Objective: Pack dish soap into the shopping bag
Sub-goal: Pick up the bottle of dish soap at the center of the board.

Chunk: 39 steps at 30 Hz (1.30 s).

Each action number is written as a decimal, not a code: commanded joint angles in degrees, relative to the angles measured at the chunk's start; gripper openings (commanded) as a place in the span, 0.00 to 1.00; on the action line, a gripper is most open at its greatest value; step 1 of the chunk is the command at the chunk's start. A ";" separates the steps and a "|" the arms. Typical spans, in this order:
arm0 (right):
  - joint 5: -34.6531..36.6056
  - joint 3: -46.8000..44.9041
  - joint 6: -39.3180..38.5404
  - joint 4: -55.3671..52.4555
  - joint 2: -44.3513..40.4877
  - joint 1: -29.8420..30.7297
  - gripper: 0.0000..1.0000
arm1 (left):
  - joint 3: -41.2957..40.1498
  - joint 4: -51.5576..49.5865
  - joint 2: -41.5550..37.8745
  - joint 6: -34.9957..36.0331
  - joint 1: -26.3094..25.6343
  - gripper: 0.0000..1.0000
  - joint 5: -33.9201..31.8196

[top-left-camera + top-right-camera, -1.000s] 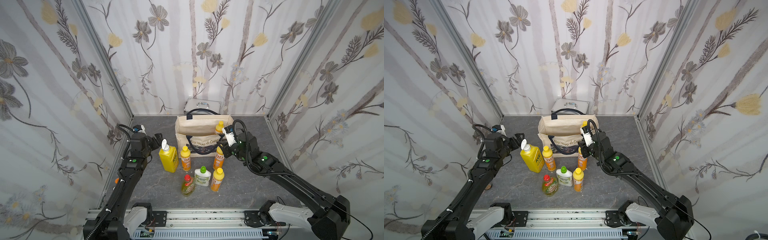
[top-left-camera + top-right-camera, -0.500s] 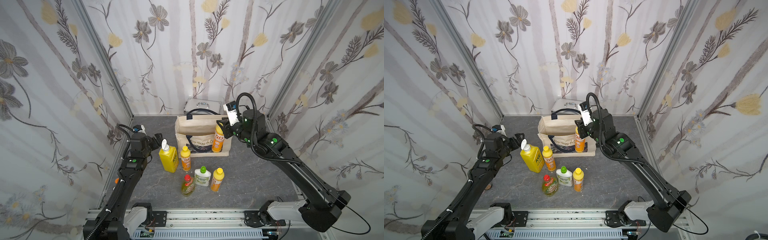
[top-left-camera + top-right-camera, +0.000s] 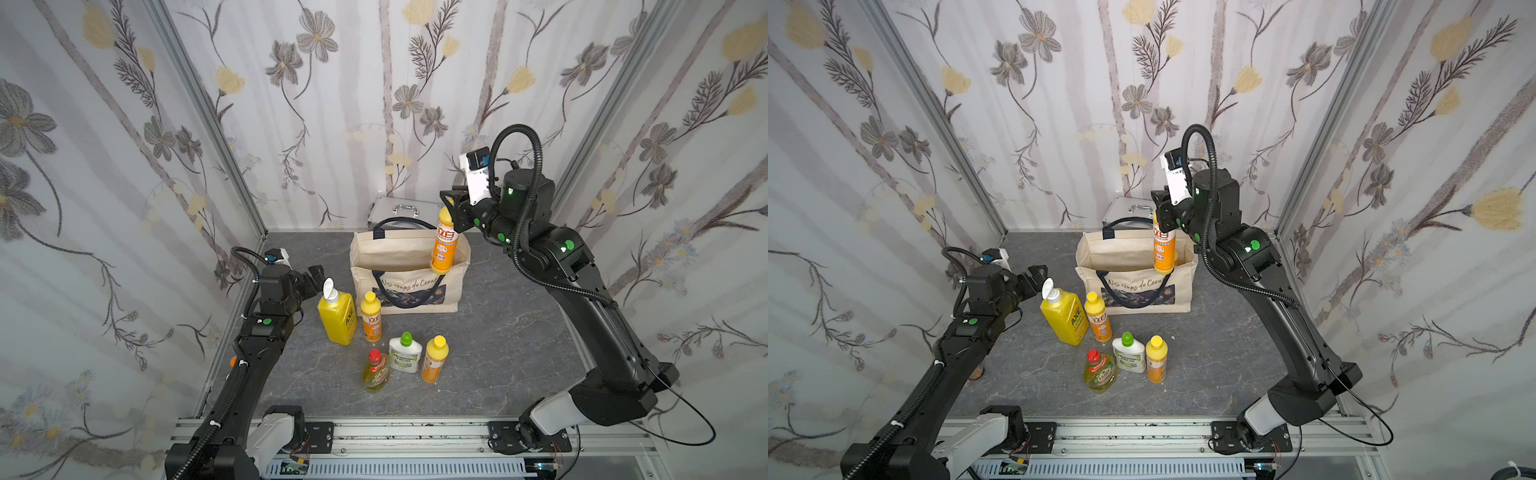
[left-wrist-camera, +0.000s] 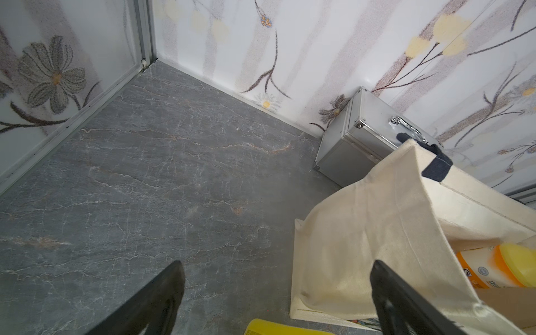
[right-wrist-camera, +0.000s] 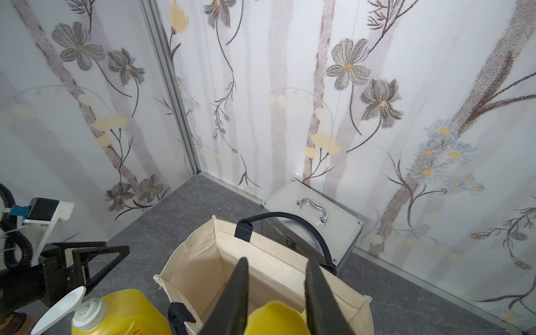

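The cream shopping bag (image 3: pixel 361 266) (image 3: pixel 1183 291) stands open at mid-table. My right gripper (image 3: pixel 451 212) (image 3: pixel 1160 212) (image 5: pixel 277 262) is shut on the yellow cap (image 5: pixel 275 319) of a slim orange dish soap bottle (image 3: pixel 444 245) (image 3: pixel 1163 247). The bottle hangs upright over the bag's right end, its base level with the rim. Another orange bottle (image 4: pixel 493 269) lies inside the bag (image 4: pixel 377 217). In front of the bag stand a yellow pump bottle (image 3: pixel 337 316), an orange one (image 3: pixel 371 318), a white green-capped one (image 3: pixel 404 353), another orange one (image 3: pixel 434 359) and a red-capped one (image 3: pixel 376 372). My left gripper (image 3: pixel 313 276) (image 4: pixel 275 290) is open beside the pump bottle.
A silver metal case (image 3: pixel 405 210) (image 5: pixel 313 220) stands against the back wall right behind the bag. Flowered walls close in the left, back and right. A dark handle (image 5: pixel 290 220) arches over the bag's far rim. Bare grey tabletop (image 4: pixel 145 174) lies left of the bag.
My right arm has lifted the orange bottle from the table in front of the bag up and back, over the bag's opening. The left arm has stayed put.
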 commanded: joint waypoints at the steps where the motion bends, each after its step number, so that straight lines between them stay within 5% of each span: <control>1: -1.84 2.86 -0.03 7.90 2.15 -0.59 0.00 | 0.70 0.23 -0.54 0.22 0.01 1.00 -0.18; 25: -7.28 7.74 2.46 17.02 19.56 -1.87 0.00 | 0.41 0.23 -0.20 0.23 0.01 1.00 -0.41; 39: -7.87 -6.05 4.54 23.67 20.15 -2.06 0.00 | 0.02 1.11 2.43 0.14 0.01 1.00 0.11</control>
